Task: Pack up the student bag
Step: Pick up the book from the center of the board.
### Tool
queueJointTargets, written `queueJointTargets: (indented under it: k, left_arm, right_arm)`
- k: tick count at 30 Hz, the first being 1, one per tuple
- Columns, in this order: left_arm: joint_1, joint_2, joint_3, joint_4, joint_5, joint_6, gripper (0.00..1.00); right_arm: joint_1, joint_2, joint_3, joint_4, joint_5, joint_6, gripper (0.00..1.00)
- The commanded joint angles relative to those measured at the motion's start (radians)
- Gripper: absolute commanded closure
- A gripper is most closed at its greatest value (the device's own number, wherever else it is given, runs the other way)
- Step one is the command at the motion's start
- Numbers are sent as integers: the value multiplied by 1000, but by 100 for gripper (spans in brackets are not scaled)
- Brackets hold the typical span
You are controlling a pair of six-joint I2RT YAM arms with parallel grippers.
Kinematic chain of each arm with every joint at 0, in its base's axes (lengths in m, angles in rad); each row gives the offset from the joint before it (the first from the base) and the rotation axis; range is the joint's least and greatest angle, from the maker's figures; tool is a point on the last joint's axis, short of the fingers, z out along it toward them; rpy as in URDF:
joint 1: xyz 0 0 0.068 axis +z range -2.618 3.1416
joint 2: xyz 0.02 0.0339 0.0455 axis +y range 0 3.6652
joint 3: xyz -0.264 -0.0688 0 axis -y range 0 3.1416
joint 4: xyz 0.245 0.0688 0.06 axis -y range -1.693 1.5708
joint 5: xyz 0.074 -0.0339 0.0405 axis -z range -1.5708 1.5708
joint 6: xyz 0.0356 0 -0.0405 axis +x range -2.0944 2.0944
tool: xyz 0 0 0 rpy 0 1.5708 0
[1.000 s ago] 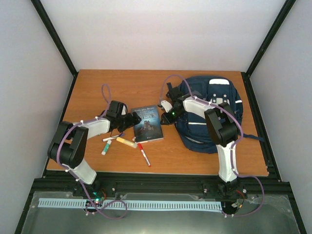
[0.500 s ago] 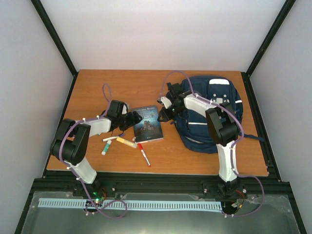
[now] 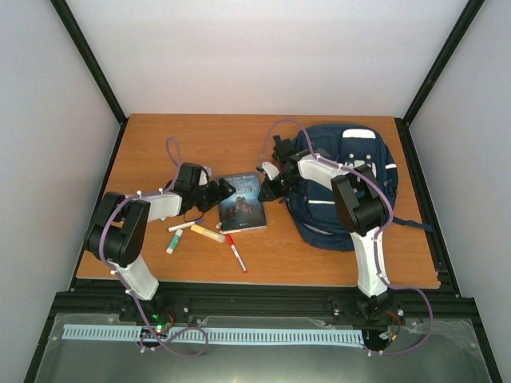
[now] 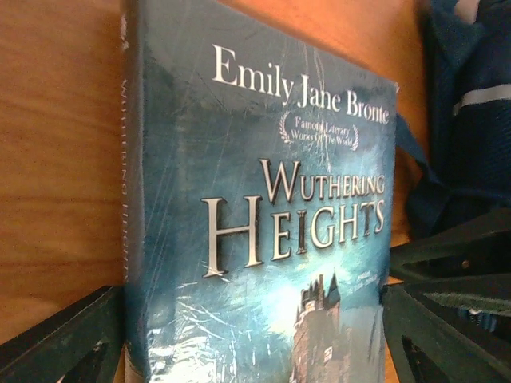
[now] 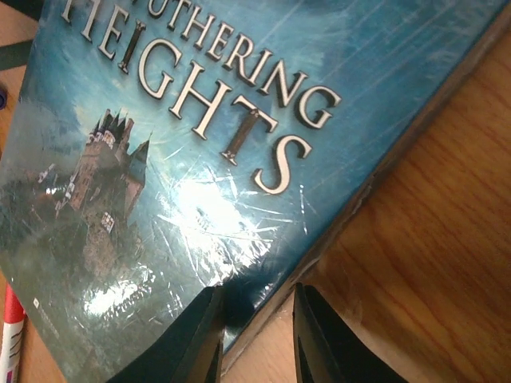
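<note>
The student bag (image 3: 351,179), navy with white stripes, lies at the right of the table; it also shows in the left wrist view (image 4: 471,104). A teal book, "Wuthering Heights" (image 3: 242,206), lies flat to its left. My left gripper (image 3: 223,192) is open at the book's left edge. In the left wrist view (image 4: 255,351) its fingers (image 4: 64,343) stand wide apart on either side of the book (image 4: 263,239). My right gripper (image 3: 267,186) is open at the book's right edge. In the right wrist view (image 5: 257,339) its jaws straddle the edge of the book (image 5: 160,159).
Several pens lie on the wooden table (image 3: 200,144) near the book: a green-capped marker (image 3: 172,243), a yellow highlighter (image 3: 207,233) and a red pen (image 3: 236,254), which also shows in the right wrist view (image 5: 8,339). Black frame posts edge the table.
My left gripper has moved right up to the book's left edge. My right gripper has stayed at the book's right edge.
</note>
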Motion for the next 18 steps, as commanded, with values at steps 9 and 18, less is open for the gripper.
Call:
queueJointTargets:
  k: [9, 18]
  left_arm:
    - [3, 156, -81, 388, 316, -142, 18]
    - [3, 40, -59, 328, 413, -143, 27]
  right_arm:
    - [18, 113, -8, -57, 162, -25, 76]
    - [27, 113, -6, -56, 146, -35, 72]
